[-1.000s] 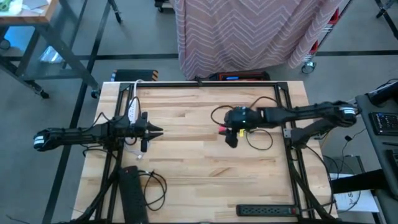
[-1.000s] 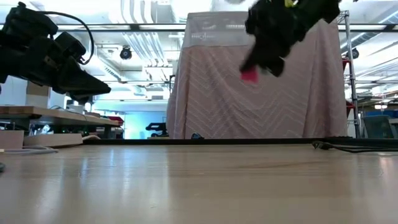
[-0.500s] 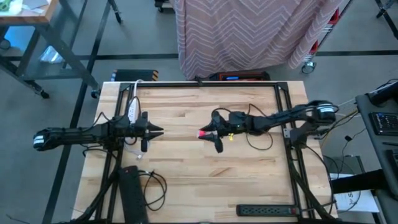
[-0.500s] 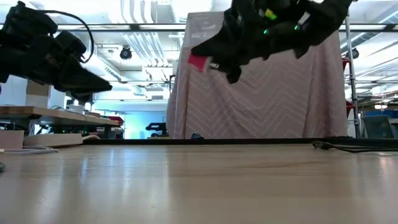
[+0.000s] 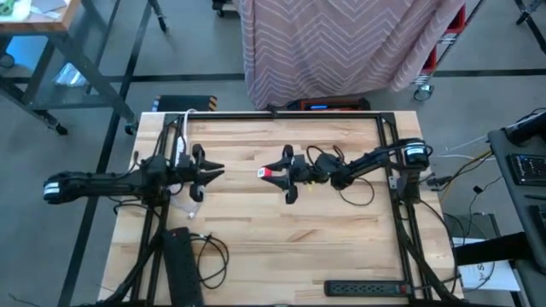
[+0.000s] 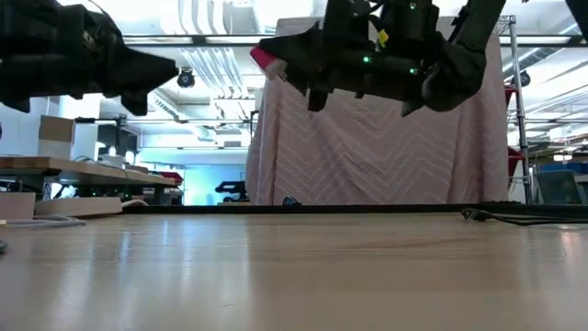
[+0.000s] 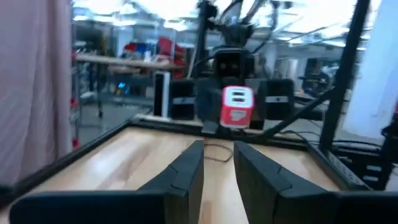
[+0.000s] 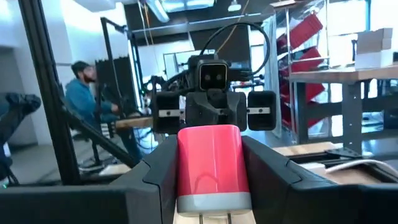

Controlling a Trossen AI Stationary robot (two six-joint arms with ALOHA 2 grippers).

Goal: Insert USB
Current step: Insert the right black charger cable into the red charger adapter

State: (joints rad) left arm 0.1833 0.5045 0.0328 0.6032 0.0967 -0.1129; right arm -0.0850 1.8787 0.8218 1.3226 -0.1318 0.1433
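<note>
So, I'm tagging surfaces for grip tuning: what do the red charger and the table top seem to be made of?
Red charger in the right claw: likely glossy moulded plastic with a pale band, smooth and light-catching. Table top: pale wood planks with visible seams and grain, satin finish.

Glossy red plastic USB charger (image 8: 213, 163) (silvery metal prongs), matt pale wooden table (image 5: 281, 230), chevron cloth drape (image 5: 341, 43).

High view — overhead, facing down at a slant; takes in the whole wooden table (image 5: 281, 230), both arms and surrounding floor
Low view — at table-top level, facing level across the boards toward a pink chevron curtain (image 6: 386, 138) that also shows at the far table edge from above
Left wrist view — close behind its own fingers (image 7: 186, 171), facing the right arm
Right wrist view — likewise close, facing back at the left arm; the two wrist cameras look at each other
</note>
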